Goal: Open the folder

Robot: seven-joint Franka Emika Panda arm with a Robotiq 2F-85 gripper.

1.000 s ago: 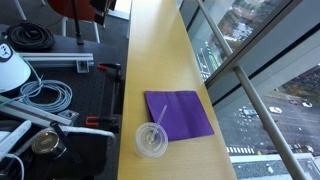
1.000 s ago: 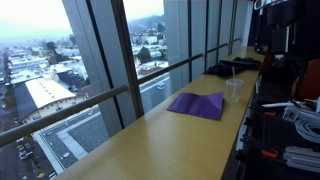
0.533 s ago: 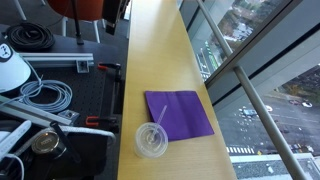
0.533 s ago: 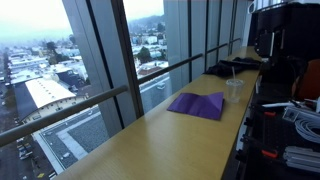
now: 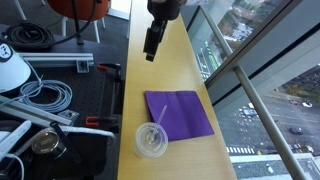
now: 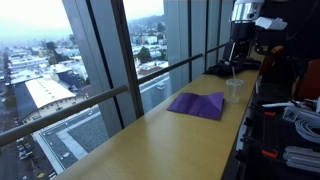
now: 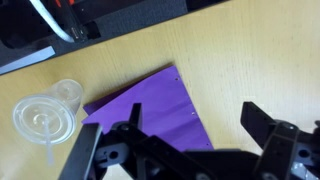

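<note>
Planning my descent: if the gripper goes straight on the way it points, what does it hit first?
Probably the folder, which the wrist view shows right ahead of the open gripper. Depth is unclear, so it might land on the bare table just beside the folder's edge.

Your arm (image 5: 164, 8) comes in from above with its gripper (image 5: 150, 52) pointing down, hanging in the air; in the wrist view the jaws stand wide apart and empty.

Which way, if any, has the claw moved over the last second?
Yes. The claw has entered from the top edge and now hangs over the counter beyond the folder; earlier only its tip showed at that edge.
</note>
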